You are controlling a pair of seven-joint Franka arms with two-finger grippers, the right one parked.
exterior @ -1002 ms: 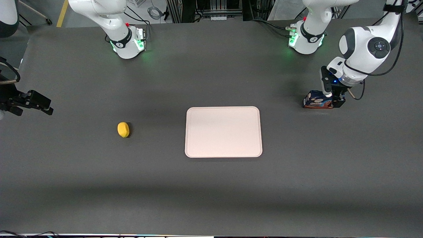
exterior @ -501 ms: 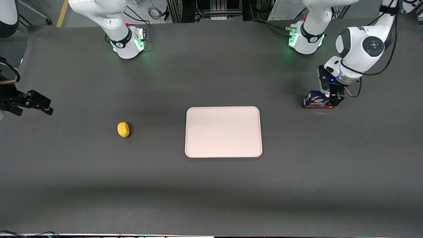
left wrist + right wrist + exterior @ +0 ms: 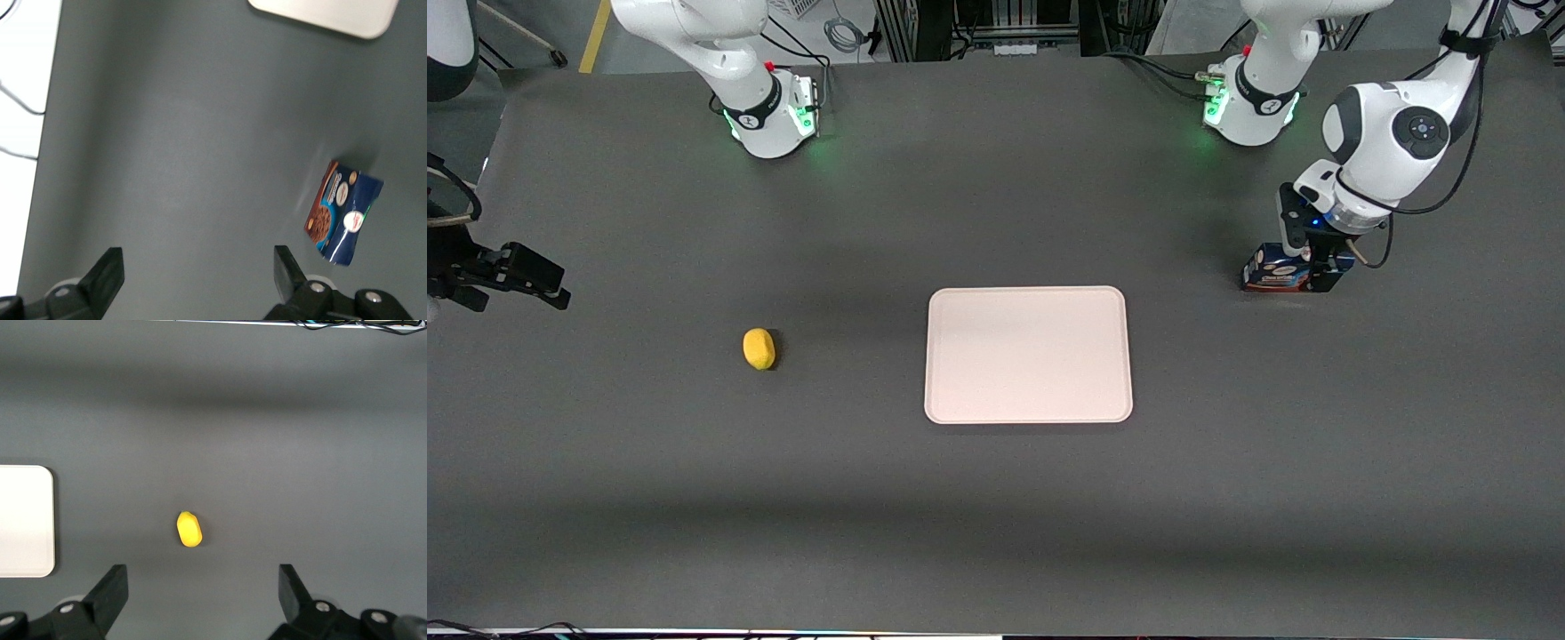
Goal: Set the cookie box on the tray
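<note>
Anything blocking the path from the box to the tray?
Nothing visible. Bare table lies between the box and the tray. The open gripper is beside the box; the lemon lies toward the parked arm's end.

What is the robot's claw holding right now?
Nothing. The gripper is open above the table, and the cookie box lies beside one finger, not between the two, away from the tray.
</note>
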